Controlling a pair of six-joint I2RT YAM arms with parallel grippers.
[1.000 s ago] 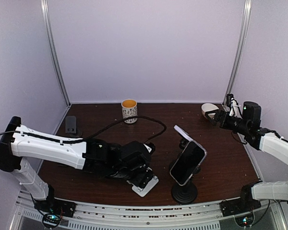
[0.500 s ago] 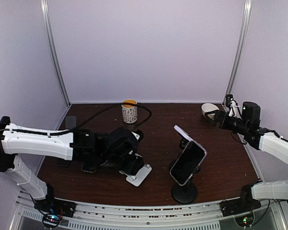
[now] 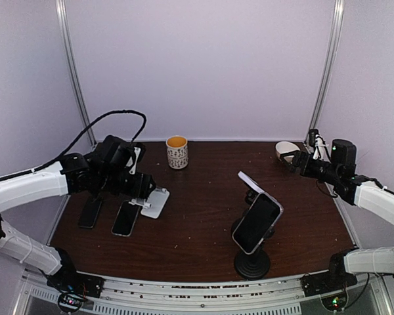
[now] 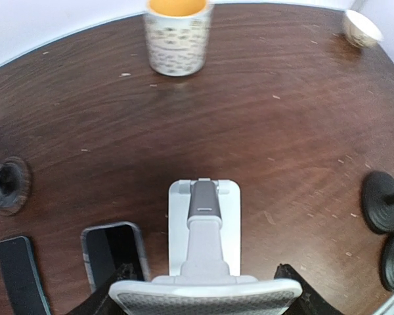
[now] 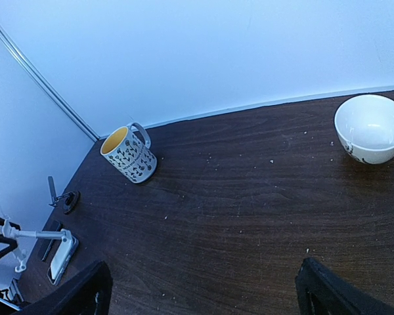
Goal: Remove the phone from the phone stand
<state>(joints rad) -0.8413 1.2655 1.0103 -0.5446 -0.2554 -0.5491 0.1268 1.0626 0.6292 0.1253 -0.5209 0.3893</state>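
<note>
Phone (image 3: pixel 256 223) is sitting mounted on the black stand (image 3: pixel 252 264) at the near right of the table (image 3: pixel 203 230), well apart from both grippers. It is leaning back with its dark screen facing up and toward the near left. Its long axis is running from near left to far right. Any writing on it is too small to read.

The left gripper (image 4: pixel 205 296) is hanging over the table's left side, its fingers clamping the top plate of a white phone stand (image 4: pixel 203 226). The right gripper (image 5: pixel 207 289) is hovering at the far right, fingers spread wide and holding nothing.

A second phone (image 3: pixel 126 218) and a third phone (image 3: pixel 89 212) are lying flat side by side, just left of the white phone stand.

The mug (image 3: pixel 176 151) is carrying a dark print that is too small to read. The bowl (image 5: pixel 372 136) is standing at the far right.
</note>
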